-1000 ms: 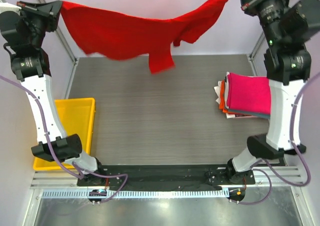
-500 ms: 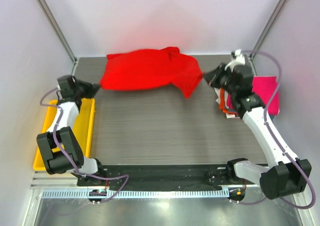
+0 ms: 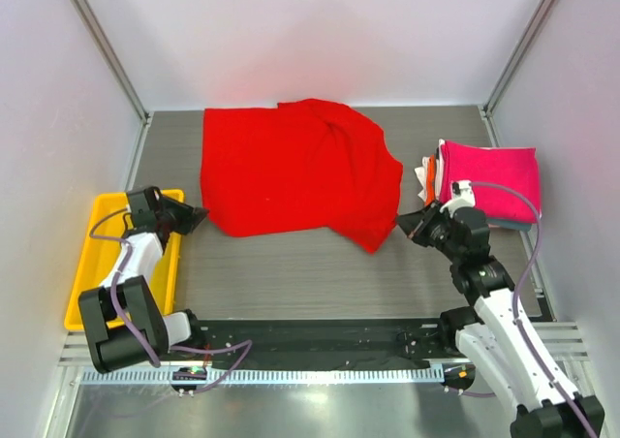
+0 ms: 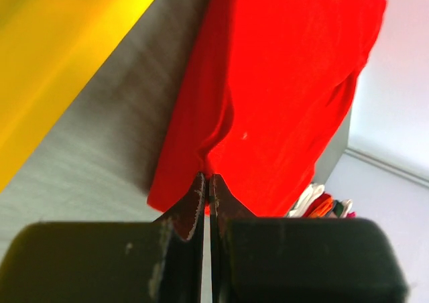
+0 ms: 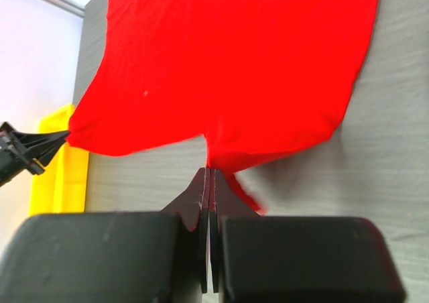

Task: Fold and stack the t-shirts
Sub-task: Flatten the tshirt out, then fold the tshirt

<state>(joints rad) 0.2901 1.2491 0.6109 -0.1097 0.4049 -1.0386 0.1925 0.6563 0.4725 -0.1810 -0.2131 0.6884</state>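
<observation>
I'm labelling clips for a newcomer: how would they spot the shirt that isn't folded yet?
On the grey table, look between the yellow tray at the left and the folded pile at the right. The red t-shirt lies spread out there, the only unfolded one.

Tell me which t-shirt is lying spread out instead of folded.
The red t-shirt, spread across the middle of the table. The others sit folded in a stack at the right, magenta-pink on top.

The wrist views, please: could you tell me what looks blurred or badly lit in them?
Left wrist view: the tray is a soft yellow blur, the left claw dark and underexposed, the shirt fairly sharp. Right wrist view: the right claw is dark too, the shirt hem beside it smeared.
</observation>
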